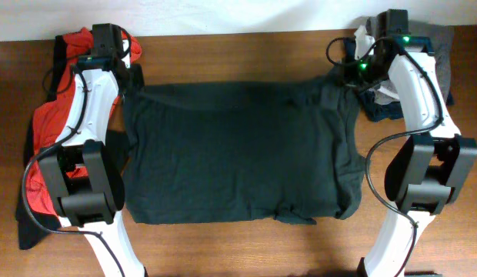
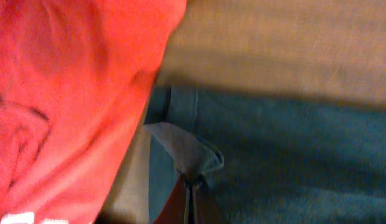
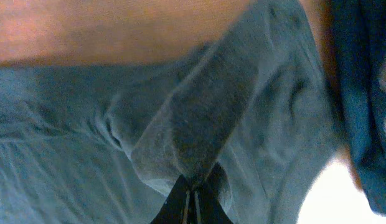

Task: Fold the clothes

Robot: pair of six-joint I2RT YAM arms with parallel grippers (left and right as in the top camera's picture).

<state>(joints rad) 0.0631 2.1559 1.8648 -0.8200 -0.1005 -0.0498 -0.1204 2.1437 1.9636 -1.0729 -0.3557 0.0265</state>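
Note:
A dark charcoal T-shirt [image 1: 238,150] lies spread flat across the middle of the wooden table, plain side up, no letters showing. My left gripper [image 1: 131,91] is shut on its far left corner; the left wrist view shows the fingers [image 2: 192,186] pinching a fold of the dark cloth [image 2: 292,155]. My right gripper [image 1: 348,81] is shut on the far right corner; the right wrist view shows the fingers [image 3: 193,194] pinching a raised peak of the cloth [image 3: 199,118]. A red T-shirt [image 1: 50,127] lies bunched at the left under my left arm, and it fills the left of the left wrist view [image 2: 68,93].
A heap of dark blue, grey and white clothes [image 1: 392,100] lies at the far right corner behind my right arm, and shows in the right wrist view [image 3: 364,93]. Black cloth [image 1: 27,227] lies at the left edge. Both arms reach in from the near edge.

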